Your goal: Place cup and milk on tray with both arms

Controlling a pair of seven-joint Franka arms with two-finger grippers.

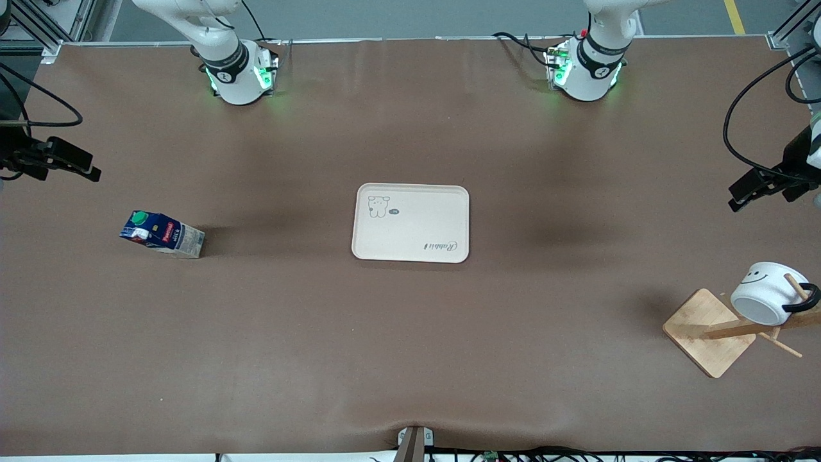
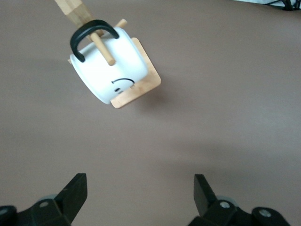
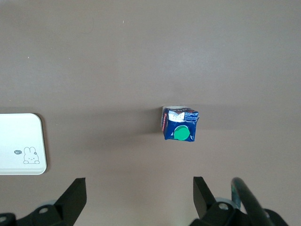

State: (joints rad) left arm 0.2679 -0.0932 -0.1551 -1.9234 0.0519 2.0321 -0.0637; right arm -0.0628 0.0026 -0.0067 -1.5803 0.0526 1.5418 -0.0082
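The beige tray (image 1: 410, 222) (image 3: 21, 141) lies flat in the middle of the table with nothing on it. The milk (image 1: 162, 234) (image 3: 179, 125) stands upright toward the right arm's end, green cap up. The white cup (image 1: 766, 292) (image 2: 110, 70) hangs tilted by its black handle on a peg of a wooden rack (image 1: 709, 333) toward the left arm's end, nearer the front camera than the tray. My left gripper (image 1: 747, 189) (image 2: 140, 181) hovers open over bare table, apart from the cup. My right gripper (image 1: 70, 163) (image 3: 139, 184) hovers open over bare table, apart from the milk.
The rack's square wooden base (image 2: 141, 87) sits under the cup, with an upright post and pegs sticking out. Black cables (image 1: 753, 115) trail at both ends of the table. Brown cloth covers the table between tray, carton and rack.
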